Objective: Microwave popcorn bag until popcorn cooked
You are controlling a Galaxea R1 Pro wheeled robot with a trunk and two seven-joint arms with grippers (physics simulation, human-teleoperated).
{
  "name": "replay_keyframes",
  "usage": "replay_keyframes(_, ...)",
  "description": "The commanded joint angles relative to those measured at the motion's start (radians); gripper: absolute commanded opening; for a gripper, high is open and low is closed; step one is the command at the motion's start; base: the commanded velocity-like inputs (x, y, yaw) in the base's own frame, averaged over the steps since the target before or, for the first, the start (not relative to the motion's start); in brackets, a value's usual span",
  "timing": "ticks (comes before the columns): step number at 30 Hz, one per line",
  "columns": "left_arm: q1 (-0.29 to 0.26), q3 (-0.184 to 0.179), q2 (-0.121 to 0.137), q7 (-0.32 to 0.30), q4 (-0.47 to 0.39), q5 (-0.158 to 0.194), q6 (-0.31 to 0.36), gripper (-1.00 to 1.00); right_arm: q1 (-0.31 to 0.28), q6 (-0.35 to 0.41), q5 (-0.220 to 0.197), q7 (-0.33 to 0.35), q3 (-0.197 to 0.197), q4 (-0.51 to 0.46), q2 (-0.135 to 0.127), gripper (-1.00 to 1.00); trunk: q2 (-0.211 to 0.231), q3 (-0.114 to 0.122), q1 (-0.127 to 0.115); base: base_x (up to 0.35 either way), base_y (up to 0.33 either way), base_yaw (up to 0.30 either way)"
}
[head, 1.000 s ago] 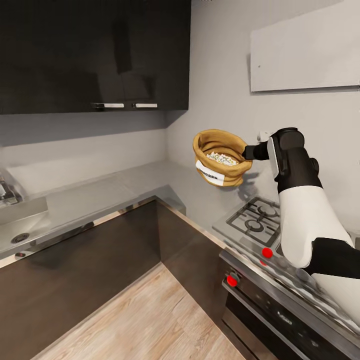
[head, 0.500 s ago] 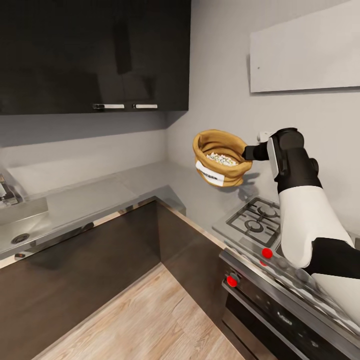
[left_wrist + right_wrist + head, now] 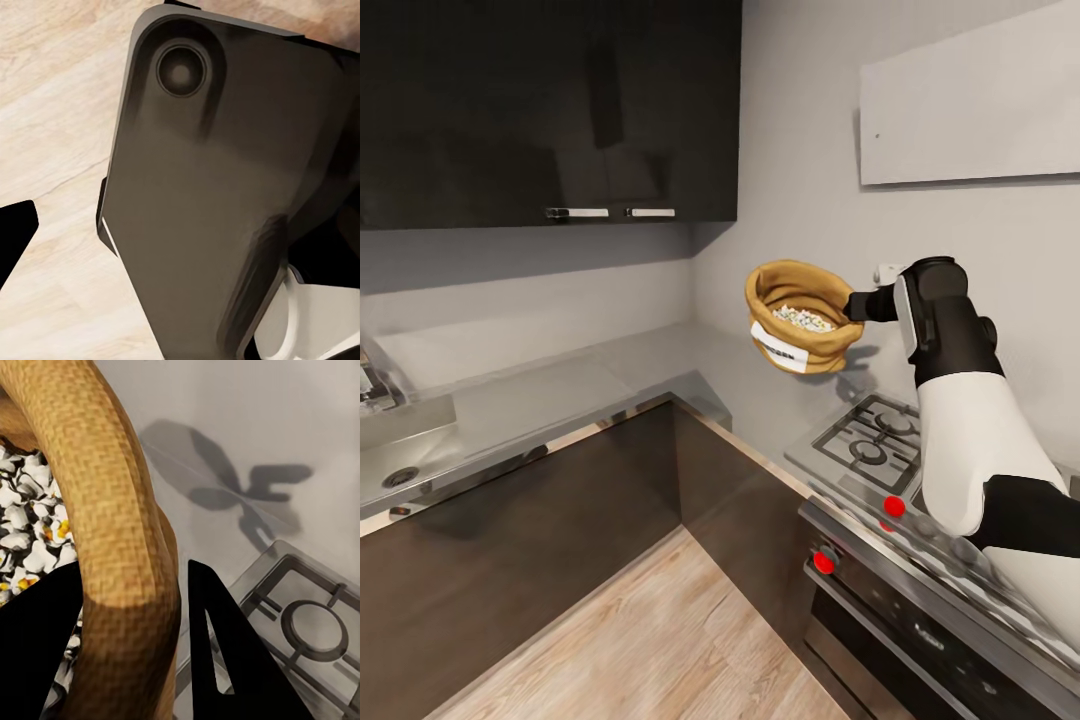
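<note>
Holding white popped popcorn [image 3: 803, 318], the squat tan cloth popcorn bag [image 3: 800, 314] hangs above the shiny grey countertop [image 3: 660, 365]. The right gripper [image 3: 852, 304] pinches its rolled rim. Nothing has moved since before.

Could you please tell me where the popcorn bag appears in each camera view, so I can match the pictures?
Head view: the popcorn bag hangs mid-picture above the countertop, held at its rim by the right gripper.
Left wrist view: not in this picture.
Right wrist view: its rolled rim runs between the fingers.
Shared landmark: the gas hob.
</note>
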Motion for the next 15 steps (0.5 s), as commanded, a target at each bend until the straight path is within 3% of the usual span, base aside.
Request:
replay_keyframes(1, 0.000, 0.000, -0.001, 0.000, 0.000, 0.005, -0.003, 1.00, 0.000, 0.003, 0.009, 0.010, -0.001, 0.004, 0.000, -1.00, -0.001, -0.001, 0.000, 0.000, 0.000, 0.000)
replay_keyframes(3, 0.000, 0.000, -0.002, 0.000, 0.000, 0.005, -0.003, 1.00, 0.001, 0.003, 0.012, 0.010, -0.001, 0.005, 0.000, -1.00, -0.001, -0.001, 0.000, 0.000, 0.000, 0.000)
replay_keyframes(5, 0.000, 0.000, -0.002, 0.000, 0.001, 0.004, -0.003, 1.00, 0.084, 0.003, 0.013, 0.009, -0.003, 0.006, -0.005, -1.00, -0.001, -0.001, 0.000, 0.000, 0.000, 0.000)
replay_keyframes(7, 0.000, 0.000, -0.003, -0.001, 0.001, 0.004, -0.003, 1.00, 0.122, 0.003, 0.013, 0.011, -0.003, 0.006, -0.009, -1.00, -0.001, -0.001, 0.000, -0.073, 0.000, 0.000)
replay_keyframes(15, 0.000, 0.001, -0.003, -0.001, 0.002, 0.003, -0.004, 1.00, 0.132, 0.003, 0.012, 0.010, -0.003, 0.007, -0.011, -1.00, -0.001, -0.001, 0.000, -0.312, 0.000, 0.000)
